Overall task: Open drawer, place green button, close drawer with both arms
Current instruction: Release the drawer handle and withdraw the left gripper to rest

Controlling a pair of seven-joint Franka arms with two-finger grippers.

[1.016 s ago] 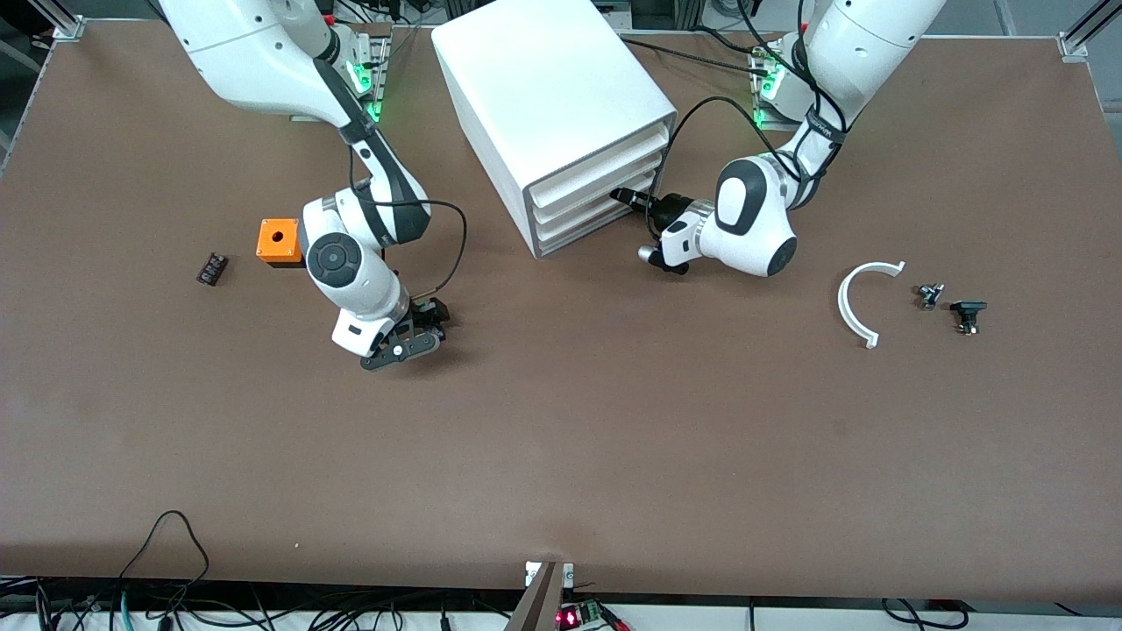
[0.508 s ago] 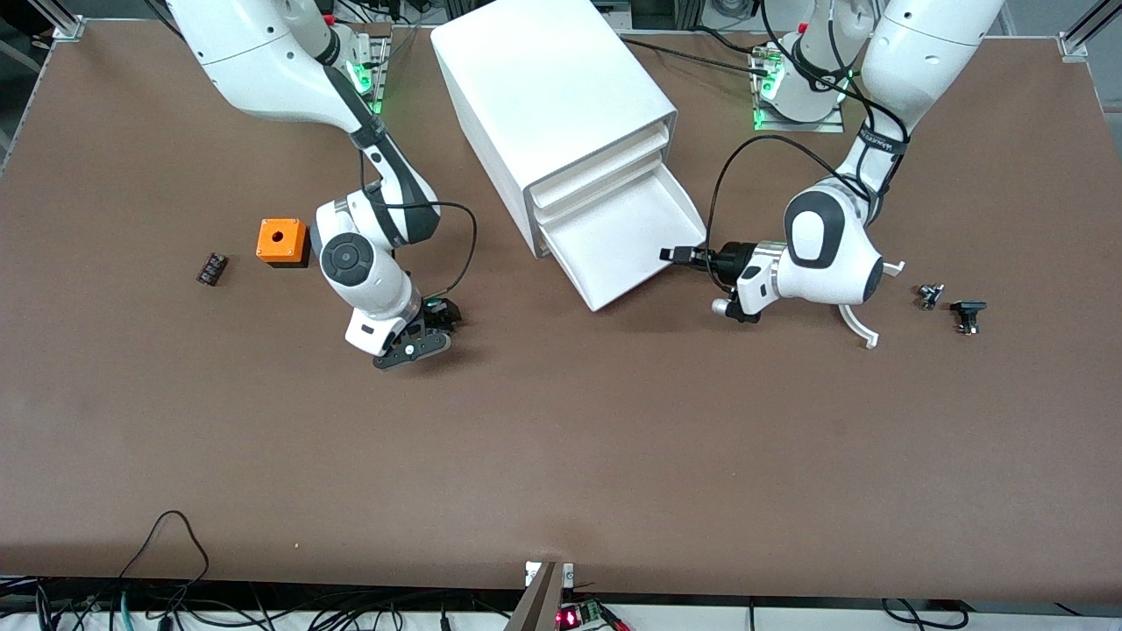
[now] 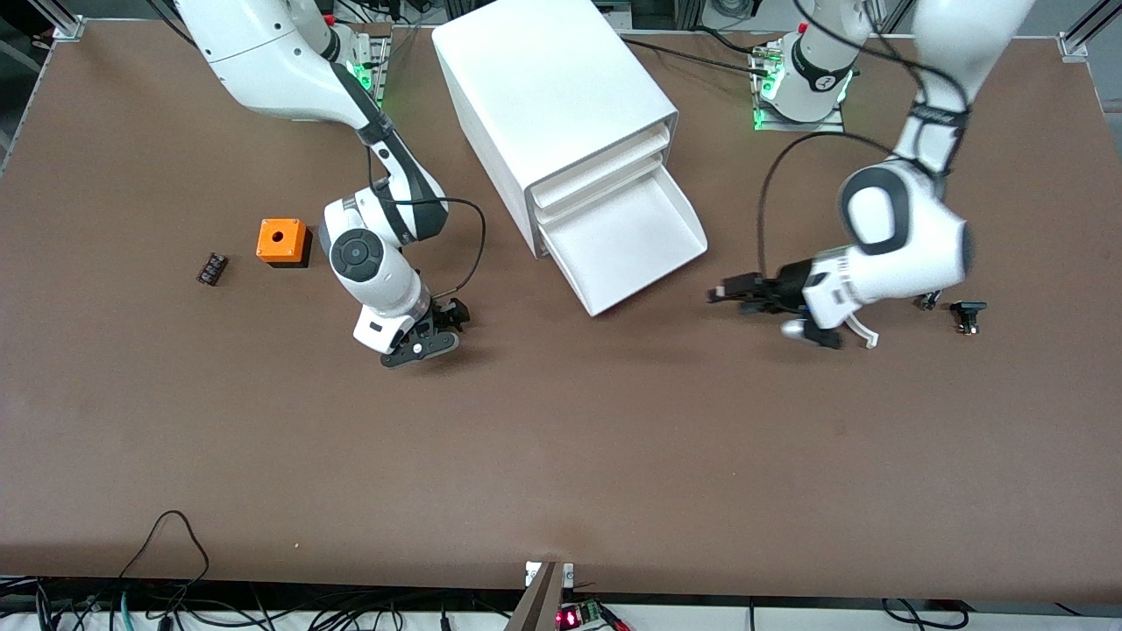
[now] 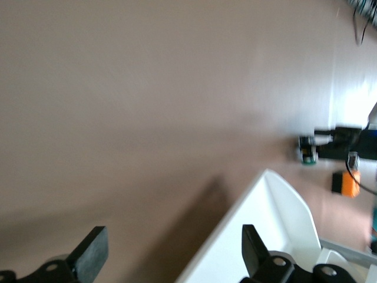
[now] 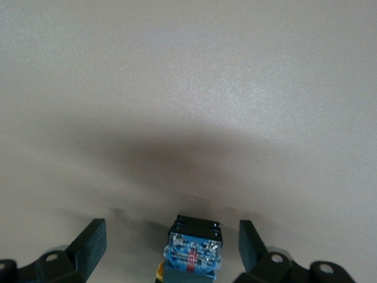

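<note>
- Drawer [image 3: 633, 235]: the bottom tray of the white cabinet [image 3: 543, 88] stands pulled well out and empty; the two drawers above it are shut. The opening step looks done.
- Button [image 5: 194, 247]: it rests on the table, nearer to the front camera than the orange cube [image 3: 281, 241] and toward the right arm's end of the table from the cabinet — well apart from the drawer.
- Right gripper [image 3: 445, 322]: down at the table around the button. Its jaws stand wide, one finger on each side, with a clear gap between each finger and the button. Nothing is held.
- Left gripper [image 3: 720, 294]: over bare table beside the drawer's front corner, toward the left arm's end, touching nothing. Its jaws are spread wide and empty; this arm is still swinging back from the drawer.
- Step in hand, by my judgement: picking up the button. The button sits clearly nearer the finger on the right of the right wrist view, but a plain, even closing should still take it.
- Recommendations: close on the dark body rather than the round cap; keep the fingertips just off the table surface — a scrape could tip so small a part; lift straight up before carrying it toward the tray.
- Risk: the button is tiny and light, and one finger arriving first could push it aside or twist it.
- Also present, not needed: a small black part [image 3: 211, 268] near the cube and a curved white piece [image 3: 863, 331] under the left arm.
</note>
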